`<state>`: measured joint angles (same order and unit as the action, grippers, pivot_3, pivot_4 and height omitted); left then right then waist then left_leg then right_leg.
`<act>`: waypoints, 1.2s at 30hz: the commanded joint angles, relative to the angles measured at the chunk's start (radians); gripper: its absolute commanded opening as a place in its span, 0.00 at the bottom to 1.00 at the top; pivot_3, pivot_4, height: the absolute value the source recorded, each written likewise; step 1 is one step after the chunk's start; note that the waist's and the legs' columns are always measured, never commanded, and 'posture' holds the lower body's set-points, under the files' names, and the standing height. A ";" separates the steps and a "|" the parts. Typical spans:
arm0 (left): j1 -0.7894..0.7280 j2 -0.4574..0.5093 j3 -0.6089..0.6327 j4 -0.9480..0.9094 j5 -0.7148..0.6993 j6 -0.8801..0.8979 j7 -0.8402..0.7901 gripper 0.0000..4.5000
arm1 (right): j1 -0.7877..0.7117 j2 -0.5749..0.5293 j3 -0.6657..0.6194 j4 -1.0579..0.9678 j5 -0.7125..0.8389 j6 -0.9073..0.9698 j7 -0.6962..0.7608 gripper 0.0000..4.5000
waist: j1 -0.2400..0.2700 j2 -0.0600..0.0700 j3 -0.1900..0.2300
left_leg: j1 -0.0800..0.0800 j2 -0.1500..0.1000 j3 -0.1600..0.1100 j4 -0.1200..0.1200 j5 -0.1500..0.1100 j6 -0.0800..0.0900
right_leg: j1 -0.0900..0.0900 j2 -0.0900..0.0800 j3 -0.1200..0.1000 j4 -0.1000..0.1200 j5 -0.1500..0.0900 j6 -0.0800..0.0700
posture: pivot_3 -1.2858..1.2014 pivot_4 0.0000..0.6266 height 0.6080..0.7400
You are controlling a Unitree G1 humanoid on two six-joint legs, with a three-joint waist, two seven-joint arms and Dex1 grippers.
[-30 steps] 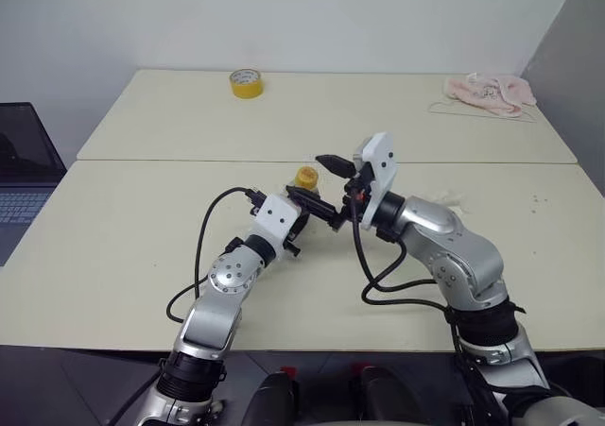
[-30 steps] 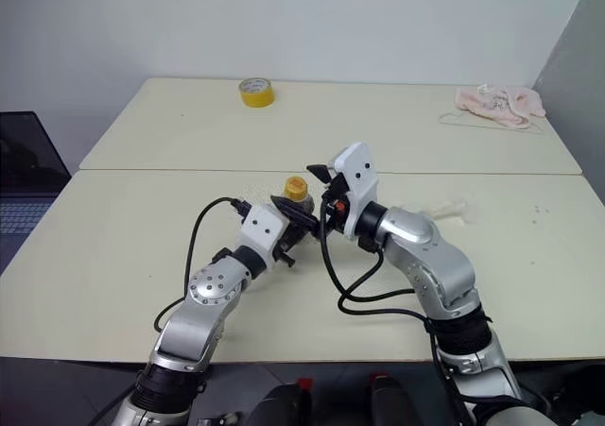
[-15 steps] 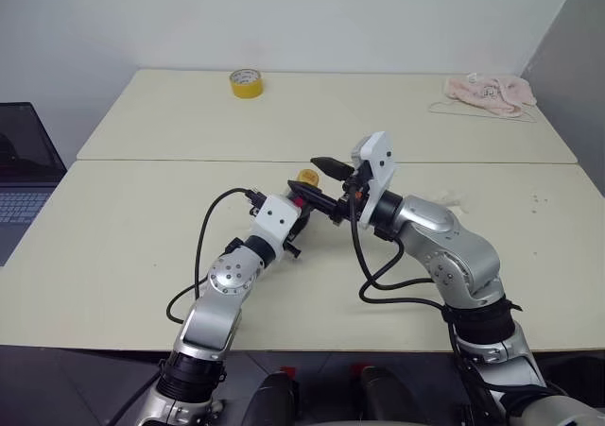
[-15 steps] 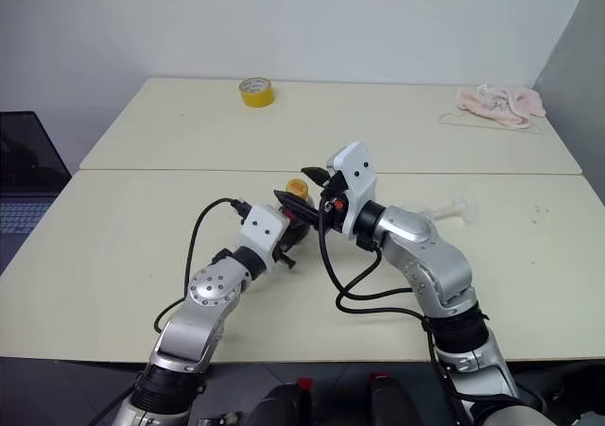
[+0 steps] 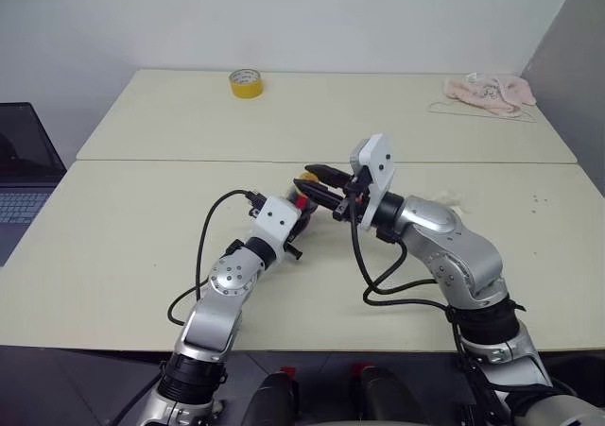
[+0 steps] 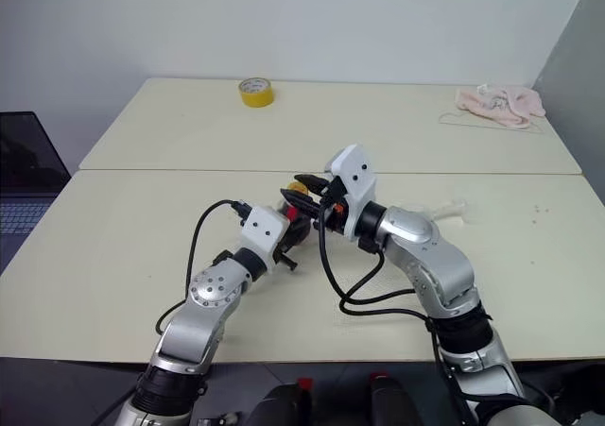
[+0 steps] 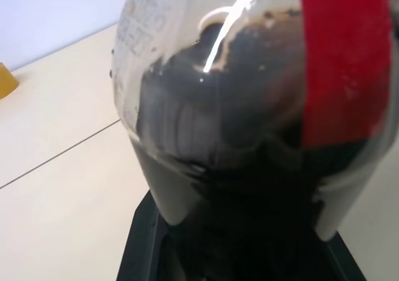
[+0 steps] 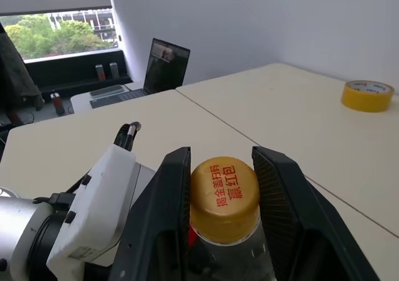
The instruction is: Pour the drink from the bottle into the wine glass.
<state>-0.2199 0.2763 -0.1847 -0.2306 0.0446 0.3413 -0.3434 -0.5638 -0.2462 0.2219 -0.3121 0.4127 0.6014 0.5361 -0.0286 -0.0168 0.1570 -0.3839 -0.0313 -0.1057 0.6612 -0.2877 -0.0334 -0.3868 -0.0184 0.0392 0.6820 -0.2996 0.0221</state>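
My left gripper (image 5: 301, 203) clamps bottle (image 7: 249, 106), dark cola (image 7: 230, 138) inside; my right gripper (image 8: 218, 187) pinches its yellow cap (image 8: 223, 197).

The two head cameras look forward and down from above the arms, taking in the whole pale surface (image 5: 132, 247) up to the far wall; they sit side by side and share almost the same scene, tape roll (image 5: 246, 83) and pink cloth (image 5: 490, 93) included; the left wrist camera is pressed close against the bottle (image 7: 249, 125); the right wrist camera looks along its fingers (image 8: 168, 200) at the cap (image 8: 224, 197), with a laptop (image 8: 163, 65) and window behind.
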 commanded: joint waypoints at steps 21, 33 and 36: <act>-0.024 0.211 0.107 -0.191 -0.369 0.109 -0.388 0.17 | -0.043 -0.210 0.000 -0.031 0.080 -0.247 0.476 0.43 | 0.000 0.001 0.001 | 0.000 0.000 0.000 0.000 0.000 0.000 | 0.000 0.000 0.000 -0.001 0.000 0.000 | 0.52 0.24 1.00; 0.028 0.049 0.058 -0.180 -0.112 0.001 -0.033 0.17 | 0.009 -0.026 -0.055 -0.080 0.049 -0.092 0.082 0.96 | 0.001 0.001 0.001 | 0.000 0.001 0.000 0.000 0.000 -0.001 | 0.000 0.000 0.000 0.000 0.000 0.000 | 0.52 0.24 1.00; 0.045 0.030 0.042 -0.175 -0.062 -0.006 0.011 0.17 | 0.001 0.012 -0.047 -0.084 0.050 -0.064 0.037 0.96 | 0.001 0.001 0.001 | 0.000 0.000 0.000 0.000 0.000 -0.001 | 0.000 0.000 0.000 0.000 0.000 0.000 | 0.52 0.24 1.00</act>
<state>-0.1724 0.3140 -0.1391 -0.3794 -0.0459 0.3674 -0.3610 -0.5489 -0.2446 0.1914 -0.3530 0.4536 0.5280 0.6007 -0.0280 -0.0161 0.1581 -0.3842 -0.0310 -0.1058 0.6609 -0.2874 -0.0340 -0.3871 -0.0185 0.0395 0.6816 -0.2996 0.0220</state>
